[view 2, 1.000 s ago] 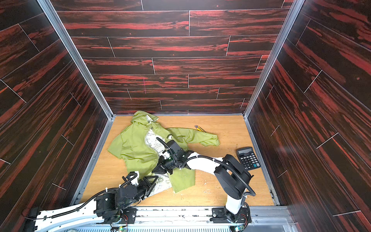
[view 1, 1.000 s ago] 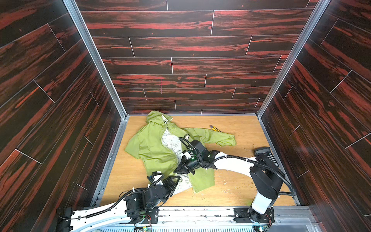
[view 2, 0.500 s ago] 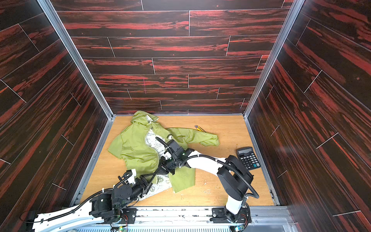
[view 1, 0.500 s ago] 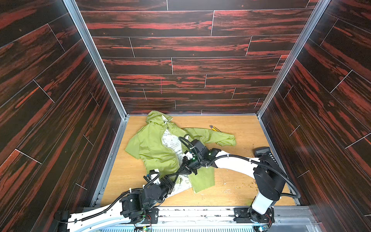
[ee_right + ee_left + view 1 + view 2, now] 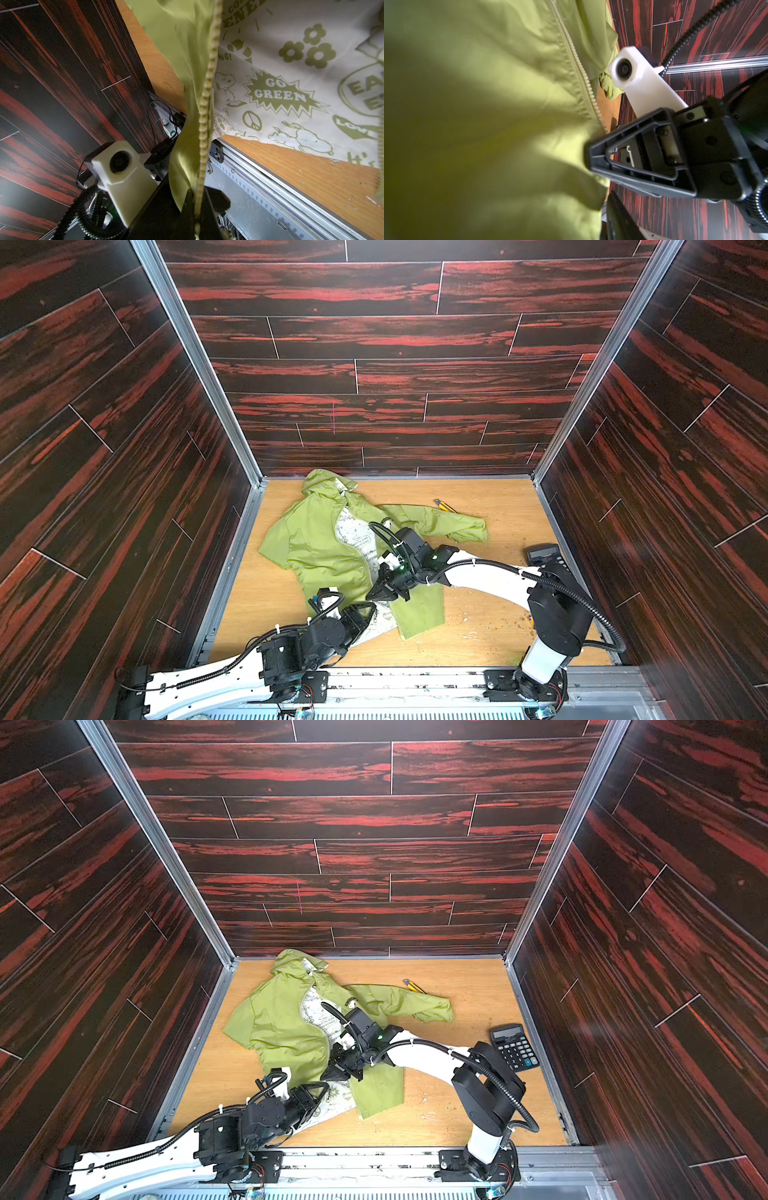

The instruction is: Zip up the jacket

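In both top views: jacket (image 5: 324, 547) open on the tabletop (image 5: 490, 626) as a second ago, hood by the back wall; right jaws pinching its zipper edge; left jaws at the hem, grip impossible to tell. Left wrist: zipper teeth (image 5: 583, 83) running into the right jaws. Right wrist alone: "GO GREEN" print (image 5: 278, 91) on the white lining.

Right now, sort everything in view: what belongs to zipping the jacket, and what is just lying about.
For the job: jacket, its zipper, left gripper, right gripper pinching the zipper edge.
Lying about: calculator, small yellow tool near the sleeve.
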